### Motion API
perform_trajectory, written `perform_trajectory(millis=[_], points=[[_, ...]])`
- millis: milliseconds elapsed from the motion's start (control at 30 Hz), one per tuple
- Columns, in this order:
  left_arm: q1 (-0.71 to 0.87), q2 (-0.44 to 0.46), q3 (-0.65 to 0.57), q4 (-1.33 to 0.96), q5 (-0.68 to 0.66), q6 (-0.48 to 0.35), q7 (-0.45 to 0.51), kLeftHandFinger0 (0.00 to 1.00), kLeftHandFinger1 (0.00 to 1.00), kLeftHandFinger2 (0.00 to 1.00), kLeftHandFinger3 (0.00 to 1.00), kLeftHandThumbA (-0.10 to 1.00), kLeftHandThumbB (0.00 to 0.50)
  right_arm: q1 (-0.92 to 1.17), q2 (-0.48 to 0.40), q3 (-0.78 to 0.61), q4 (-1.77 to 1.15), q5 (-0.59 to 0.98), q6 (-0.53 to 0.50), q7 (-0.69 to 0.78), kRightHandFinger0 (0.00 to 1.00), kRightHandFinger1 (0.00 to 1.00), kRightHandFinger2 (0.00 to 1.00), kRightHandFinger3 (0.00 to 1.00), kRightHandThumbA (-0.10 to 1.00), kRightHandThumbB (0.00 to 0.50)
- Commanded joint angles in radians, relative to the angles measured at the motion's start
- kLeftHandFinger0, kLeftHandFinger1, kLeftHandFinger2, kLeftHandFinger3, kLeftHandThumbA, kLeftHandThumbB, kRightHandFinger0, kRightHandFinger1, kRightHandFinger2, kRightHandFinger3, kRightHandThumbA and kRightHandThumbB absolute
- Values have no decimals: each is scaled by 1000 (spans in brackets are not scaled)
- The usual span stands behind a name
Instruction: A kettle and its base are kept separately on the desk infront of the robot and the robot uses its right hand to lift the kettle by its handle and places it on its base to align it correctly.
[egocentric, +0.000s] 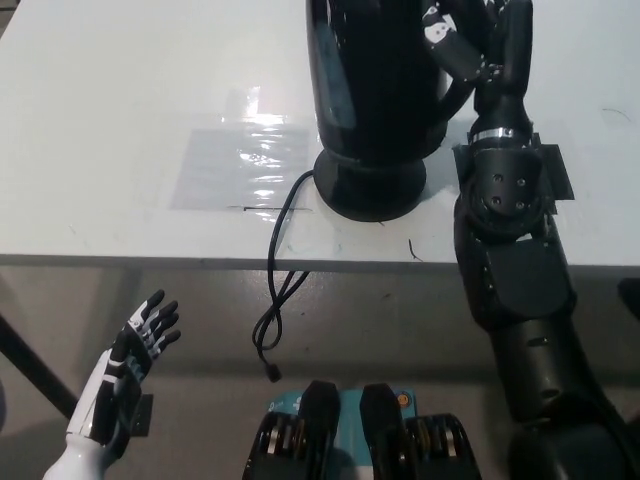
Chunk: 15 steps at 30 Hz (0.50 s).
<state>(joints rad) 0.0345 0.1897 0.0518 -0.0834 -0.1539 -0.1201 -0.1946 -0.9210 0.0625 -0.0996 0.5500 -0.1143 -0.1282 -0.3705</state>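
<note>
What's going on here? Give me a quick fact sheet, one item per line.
Kettle: black, over the base, handle held by the right hand
Base: black disc on the white desk, mostly covered by the kettle
Cord: runs from the base over the desk edge
Right hand: black, shut on the handle
Left hand: black and white, open, resting below the desk edge

Shiny black plastic on a glossy white top

The kettle (375, 85) at top centre looks like glossy black plastic with pale reflections down its side, and its base (372, 188) is a duller black. The desk (120, 120) is smooth white with a glare patch left of centre. The right hand (478, 45) and arm look like matt black plastic with a metal ring at the wrist, I think. The left hand (125, 375), lower left, is smooth black and white plastic.
</note>
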Motion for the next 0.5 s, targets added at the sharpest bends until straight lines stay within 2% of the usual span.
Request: perform_trajectory(millis=[0, 100, 200, 467], points=[[-12, 14, 1, -26, -12, -20, -13, 1000, 1000, 1000, 1000, 1000, 95, -107, 6, 8, -4, -20, -135, -44, 0, 292, 699, 758, -100, 74], [-13, 15, 3, -29, -9, -18, -10, 1000, 1000, 1000, 1000, 1000, 88, -108, 3, 9, 14, -29, -125, -55, 0, 275, 678, 759, -100, 83], [-16, 12, 3, -27, -16, -16, -12, 1000, 1000, 1000, 1000, 1000, 101, -107, -6, 12, 40, -43, -131, -69, 0, 257, 635, 744, -100, 75], [-17, 13, 3, -28, -9, -13, -9, 1000, 1000, 1000, 1000, 1000, 99, -104, 0, -4, 100, 1, -178, -57, 0, 238, 639, 773, -100, 73]])
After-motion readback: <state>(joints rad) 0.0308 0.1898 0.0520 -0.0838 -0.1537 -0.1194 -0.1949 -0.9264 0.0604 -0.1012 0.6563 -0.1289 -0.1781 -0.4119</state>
